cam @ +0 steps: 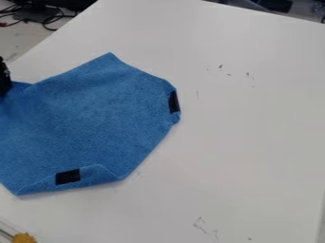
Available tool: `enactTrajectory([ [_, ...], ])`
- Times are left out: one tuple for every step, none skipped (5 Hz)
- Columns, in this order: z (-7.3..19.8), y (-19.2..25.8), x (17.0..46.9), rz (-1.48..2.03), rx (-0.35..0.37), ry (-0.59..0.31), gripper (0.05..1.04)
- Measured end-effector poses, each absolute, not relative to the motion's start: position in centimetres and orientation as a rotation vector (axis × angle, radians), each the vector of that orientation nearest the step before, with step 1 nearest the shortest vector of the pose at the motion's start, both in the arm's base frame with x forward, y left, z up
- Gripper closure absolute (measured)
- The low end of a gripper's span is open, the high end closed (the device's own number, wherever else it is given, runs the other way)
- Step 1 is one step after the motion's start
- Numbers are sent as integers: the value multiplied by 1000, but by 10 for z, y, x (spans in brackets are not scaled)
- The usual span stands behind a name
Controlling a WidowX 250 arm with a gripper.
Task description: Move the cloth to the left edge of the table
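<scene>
Part of the black gripper (pixel 4 80) shows at the left border of the camera view, above the middle, against the upper left part of the cloth. The blue cloth (pixel 95 116) lies spread over the left half of the white table, with its left part running out of view. Folds gather in it close to the gripper. Two black patches mark the cloth, one at its right corner and one along its lower edge. Where gripper and cloth meet is mostly cut off by the border.
The white table (pixel 247 128) extends to the right of the cloth, with small dark marks on its surface. A yellow object (pixel 24 238) is at the bottom left corner. Black cables (pixel 47 19) lie beyond the table's upper left edge.
</scene>
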State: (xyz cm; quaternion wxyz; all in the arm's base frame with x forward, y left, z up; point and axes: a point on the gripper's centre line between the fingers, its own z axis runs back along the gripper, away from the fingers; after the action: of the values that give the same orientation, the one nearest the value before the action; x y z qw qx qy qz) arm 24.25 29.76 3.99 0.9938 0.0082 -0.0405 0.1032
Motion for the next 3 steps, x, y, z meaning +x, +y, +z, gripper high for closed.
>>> enactTrajectory([
  [60, 284, 244, 240, -44, -96, 83],
  [73, 278, 251, 234, -85, -96, 83],
  [76, 272, 258, 189, -55, -59, 83],
])
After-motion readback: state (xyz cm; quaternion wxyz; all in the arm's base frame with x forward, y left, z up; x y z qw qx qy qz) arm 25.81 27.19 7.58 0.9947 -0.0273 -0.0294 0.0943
